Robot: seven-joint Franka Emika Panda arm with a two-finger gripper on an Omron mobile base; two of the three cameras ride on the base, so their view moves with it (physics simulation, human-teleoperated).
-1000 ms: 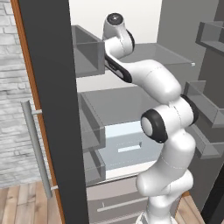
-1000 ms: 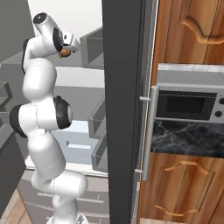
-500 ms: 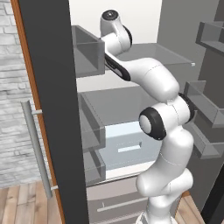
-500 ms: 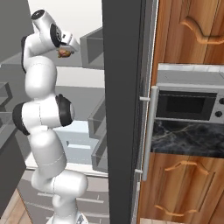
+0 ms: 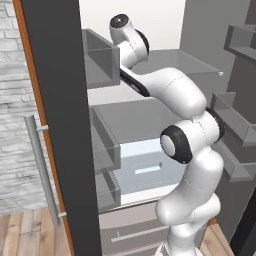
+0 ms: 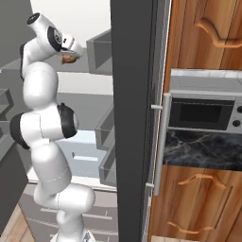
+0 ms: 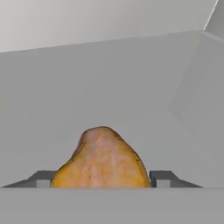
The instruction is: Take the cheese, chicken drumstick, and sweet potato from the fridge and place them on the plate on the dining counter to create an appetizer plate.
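Observation:
The chicken drumstick (image 7: 101, 159), a golden-brown lump with darker edges, sits between my two fingertips (image 7: 43, 179) on the grey upper shelf (image 7: 131, 78) of the fridge (image 5: 60, 125). My gripper (image 7: 103, 183) is shut on it, with a tip pressed against each side. In the right base view the drumstick (image 6: 69, 58) shows just below the hand, and the gripper (image 6: 72, 53) reaches in over the upper shelf beside the open dark grey door (image 6: 132, 94). The cheese, sweet potato, plate and dining counter are out of view.
Grey door bins (image 5: 102, 65) line the left door and more bins (image 5: 232, 125) the right one. A pale blue-white drawer (image 5: 142, 167) sits below the shelves. A microwave (image 6: 203, 113), wooden cabinets (image 6: 208, 28) and a black marble top (image 6: 203, 151) stand to the right of the fridge.
The jaws have closed in from wide open onto the chicken drumstick. The arm's upper links have shifted slightly; the drumstick stays at the same spot on the shelf.

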